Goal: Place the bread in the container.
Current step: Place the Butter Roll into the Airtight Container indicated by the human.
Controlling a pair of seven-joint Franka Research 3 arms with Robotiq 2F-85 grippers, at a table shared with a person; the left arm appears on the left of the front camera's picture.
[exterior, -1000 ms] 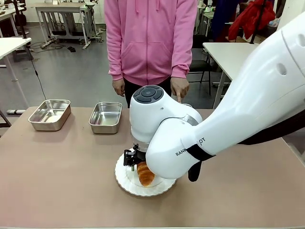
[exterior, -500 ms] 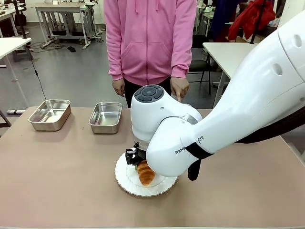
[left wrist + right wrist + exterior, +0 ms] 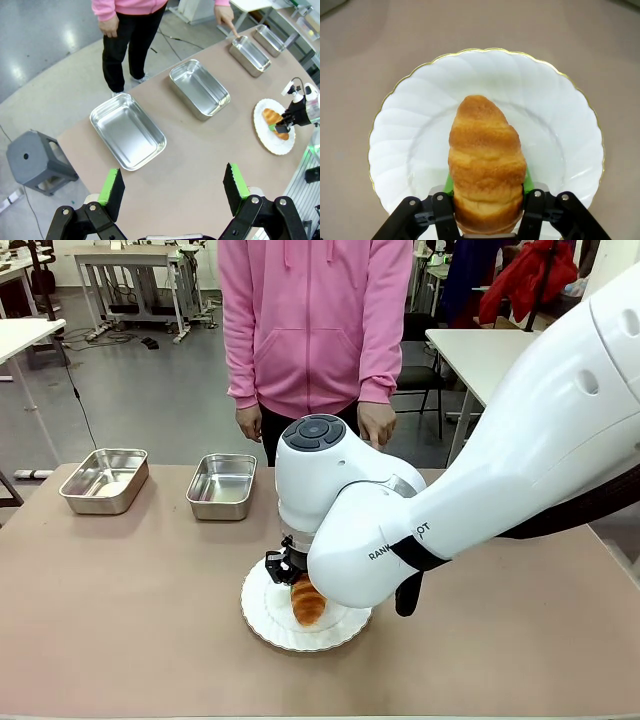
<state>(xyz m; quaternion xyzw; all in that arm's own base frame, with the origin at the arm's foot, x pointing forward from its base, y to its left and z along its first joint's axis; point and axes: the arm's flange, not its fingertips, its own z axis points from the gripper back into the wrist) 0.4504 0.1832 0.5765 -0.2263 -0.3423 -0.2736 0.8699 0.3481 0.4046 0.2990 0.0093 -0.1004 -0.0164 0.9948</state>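
right hand (image 3: 488,185) clamped on bread (image 3: 485,145) at its near end; bread on plate (image 3: 560,125), probably not lifted yet. End grip: it could sag, tear or slip out en route to container (image 3: 222,510). left hand (image 3: 172,187) apart, empty, high over desk (image 3: 190,165).

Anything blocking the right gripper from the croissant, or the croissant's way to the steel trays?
Nothing visible. The right gripper has its pads against the croissant on the white plate. Only bare table lies between it and the steel trays. A person's hand points at one tray.
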